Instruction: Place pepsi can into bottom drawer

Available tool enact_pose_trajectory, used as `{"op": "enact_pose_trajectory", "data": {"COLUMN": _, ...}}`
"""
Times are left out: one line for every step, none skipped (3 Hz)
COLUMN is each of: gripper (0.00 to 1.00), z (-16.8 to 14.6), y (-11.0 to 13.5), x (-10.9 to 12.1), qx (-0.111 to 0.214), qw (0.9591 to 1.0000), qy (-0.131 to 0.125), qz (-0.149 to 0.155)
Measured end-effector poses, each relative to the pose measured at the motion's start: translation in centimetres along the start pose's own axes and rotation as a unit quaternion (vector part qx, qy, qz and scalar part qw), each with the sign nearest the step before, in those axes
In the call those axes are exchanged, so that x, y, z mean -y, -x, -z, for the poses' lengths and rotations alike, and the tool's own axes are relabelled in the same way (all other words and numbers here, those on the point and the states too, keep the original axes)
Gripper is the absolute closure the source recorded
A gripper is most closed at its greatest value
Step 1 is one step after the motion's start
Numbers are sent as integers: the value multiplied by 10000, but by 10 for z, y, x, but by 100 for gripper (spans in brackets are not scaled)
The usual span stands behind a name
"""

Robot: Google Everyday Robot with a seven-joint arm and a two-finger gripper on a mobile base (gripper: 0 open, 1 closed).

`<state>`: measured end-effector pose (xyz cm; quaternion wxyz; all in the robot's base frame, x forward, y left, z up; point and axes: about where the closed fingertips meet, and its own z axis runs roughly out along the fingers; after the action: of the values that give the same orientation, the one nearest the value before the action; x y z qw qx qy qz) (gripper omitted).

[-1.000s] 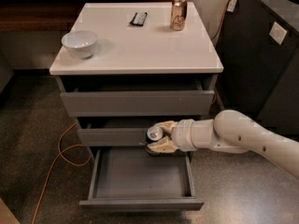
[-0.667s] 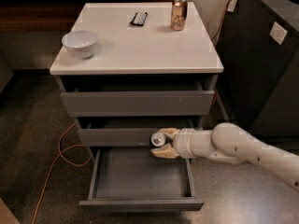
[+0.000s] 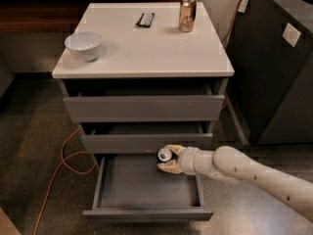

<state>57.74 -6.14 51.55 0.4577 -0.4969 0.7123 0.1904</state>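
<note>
The placing step is in hand: the tan pincer (image 3: pixel 167 160) clasps the small dark, silver-topped pepsi can (image 3: pixel 165 154) just above the back right of the open, shallow grey bottom drawer (image 3: pixel 142 190), so next it likely needs lowering inside, then release.

Light comes from above and is strongest on the white top of the table (image 3: pixel 146 53), which looks almost washed out. The bowl (image 3: pixel 84 45) near the left edge casts a soft shadow to its right. The gold can (image 3: pixel 187 14) by the back right corner has only a faint one at its foot. A dark band of shadow lies under the table's front edge. Below that edge, toward the right corner, the gripper (image 3: pixel 168 161) clasps the pepsi can (image 3: pixel 165 154), whose silver top shows a small glint. The bottom drawer (image 3: pixel 137 187) and the floor (image 3: pixel 29 146) are dim.
</note>
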Motion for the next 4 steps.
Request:
{"op": "enact_pose_trajectory", "data": {"gripper": 100, "z": -32, "y": -30, "x": 4, "qx": 45, "qw": 9999, "qy": -96, "qz": -131}}
{"op": "enact_pose_trajectory", "data": {"gripper": 100, "z": -58, "y": -57, "x": 5, "qx": 103, "qw": 9993, "qy": -124, "qz": -341}}
{"op": "enact_pose_trajectory", "data": {"gripper": 100, "z": -86, "y": -96, "x": 1, "qx": 113, "qw": 9980, "qy": -174, "qz": -589}}
{"op": "enact_pose_trajectory", "data": {"gripper": 100, "z": -108, "y": -128, "x": -4, "qx": 32, "qw": 9976, "qy": -208, "qz": -661}}
